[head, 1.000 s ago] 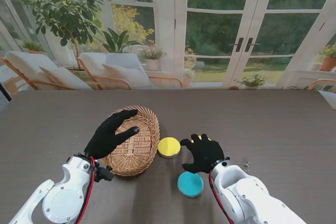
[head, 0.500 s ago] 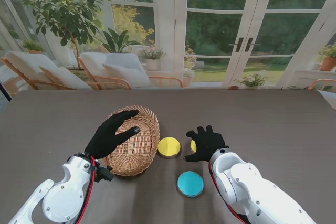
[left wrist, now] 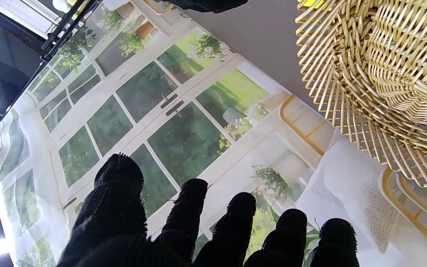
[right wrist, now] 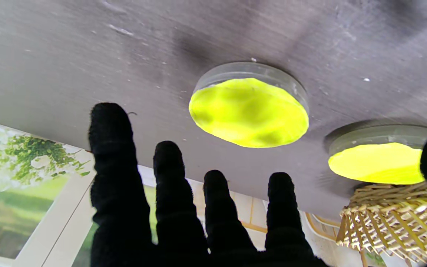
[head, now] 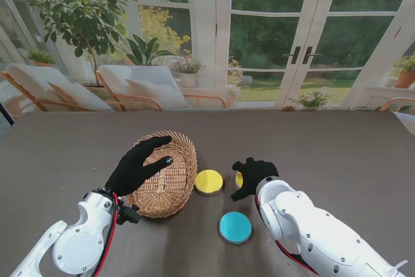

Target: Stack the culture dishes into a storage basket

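The right hand (head: 251, 174) hovers over the desk (head: 337, 154) with its fingers spread and holding nothing; the right wrist view shows the four fingers (right wrist: 169, 174) splayed apart in the air, clear of the desk top and of the dishes. In the stand view this hand partly covers a yellow culture dish (head: 238, 179), of which only a sliver shows at the hand's left edge. The wrist view gives that dish (right wrist: 248, 107) in full: a shallow clear round dish with a bright yellow filling, flat on the desk. A second yellow dish (head: 209, 181) of the same kind lies just to its left, close beside the wicker basket (head: 170, 189) and apart from it. A teal dish (head: 235, 227) sits nearer to me, next to the right forearm. The left hand (head: 137, 164) is released too, fingers extended and apart, held above the basket's near rim with nothing in it; it does not touch the wicker. The basket rests on the desk left of the dishes, and no dish shows in the visible part of its inside.
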Tool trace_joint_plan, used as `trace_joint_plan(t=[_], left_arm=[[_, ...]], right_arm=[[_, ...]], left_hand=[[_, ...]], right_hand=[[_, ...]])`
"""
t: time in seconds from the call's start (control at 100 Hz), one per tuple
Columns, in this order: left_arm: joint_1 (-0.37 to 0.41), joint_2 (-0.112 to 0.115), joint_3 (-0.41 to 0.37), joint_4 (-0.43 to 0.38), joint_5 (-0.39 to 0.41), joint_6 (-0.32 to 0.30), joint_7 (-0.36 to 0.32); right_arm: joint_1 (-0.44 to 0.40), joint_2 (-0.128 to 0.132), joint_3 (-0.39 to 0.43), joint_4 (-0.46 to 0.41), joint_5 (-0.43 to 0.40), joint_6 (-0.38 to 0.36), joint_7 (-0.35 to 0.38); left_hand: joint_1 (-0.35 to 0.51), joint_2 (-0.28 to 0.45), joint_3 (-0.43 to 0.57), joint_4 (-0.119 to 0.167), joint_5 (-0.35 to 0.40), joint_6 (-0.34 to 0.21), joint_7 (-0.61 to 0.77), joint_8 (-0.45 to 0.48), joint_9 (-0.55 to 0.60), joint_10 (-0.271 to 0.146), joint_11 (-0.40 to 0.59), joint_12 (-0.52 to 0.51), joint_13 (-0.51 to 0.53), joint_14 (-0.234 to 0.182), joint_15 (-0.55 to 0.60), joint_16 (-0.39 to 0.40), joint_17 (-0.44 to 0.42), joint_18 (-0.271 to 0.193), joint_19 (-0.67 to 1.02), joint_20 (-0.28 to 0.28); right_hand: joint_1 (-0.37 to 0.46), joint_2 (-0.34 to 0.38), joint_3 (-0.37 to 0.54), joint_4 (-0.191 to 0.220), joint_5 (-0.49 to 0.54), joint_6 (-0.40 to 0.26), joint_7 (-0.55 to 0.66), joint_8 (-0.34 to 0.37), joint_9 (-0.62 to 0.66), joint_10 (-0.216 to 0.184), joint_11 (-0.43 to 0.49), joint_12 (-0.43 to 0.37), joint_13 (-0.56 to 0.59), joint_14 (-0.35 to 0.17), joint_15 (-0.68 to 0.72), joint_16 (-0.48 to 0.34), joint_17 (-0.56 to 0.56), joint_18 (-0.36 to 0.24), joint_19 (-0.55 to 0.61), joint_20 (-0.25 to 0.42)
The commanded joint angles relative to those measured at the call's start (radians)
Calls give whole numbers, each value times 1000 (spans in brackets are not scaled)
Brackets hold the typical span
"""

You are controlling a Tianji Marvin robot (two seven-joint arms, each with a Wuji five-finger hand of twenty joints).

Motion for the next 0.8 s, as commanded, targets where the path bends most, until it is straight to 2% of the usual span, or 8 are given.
trace_joint_plan(t=[0.0, 0.38, 0.79], left_arm=[[1, -1, 1, -1, -4, 4, -19], [0, -1, 1, 1, -6, 5, -20], [-4, 0, 3, 5, -10, 9, -27]], right_arm=[[12, -2, -11, 17, -1, 7, 15], [109, -4, -110, 96, 37, 65, 27], [192, -20, -217, 192, 128, 115, -27]], left_hand=[[-10, 48, -16, 14, -13, 2, -16, -3, 8, -1, 3, 2, -15, -9, -12, -8, -7, -30, -29, -10], [-10, 48, -16, 14, -11, 4, -15, -3, 7, 0, 2, 3, -14, -10, -12, -8, -7, -29, -29, -10], [-10, 48, -16, 14, -15, 1, -16, -3, 7, -2, 3, 3, -15, -8, -12, -8, -6, -29, -28, -10]], right_hand=[[-33, -58, 69, -5, 3, -12, -18, 11, 19, 22, -7, 4, 34, 2, 26, 21, -434, 44, 49, 60], [-12, -80, 77, -1, -7, -2, -31, 30, -12, 36, 3, 9, 51, -8, 90, 66, -415, 41, 91, 105], [-4, -80, 76, 4, -19, 6, -9, 48, -6, 37, 24, 17, 81, -1, 127, 82, -383, 36, 126, 122]])
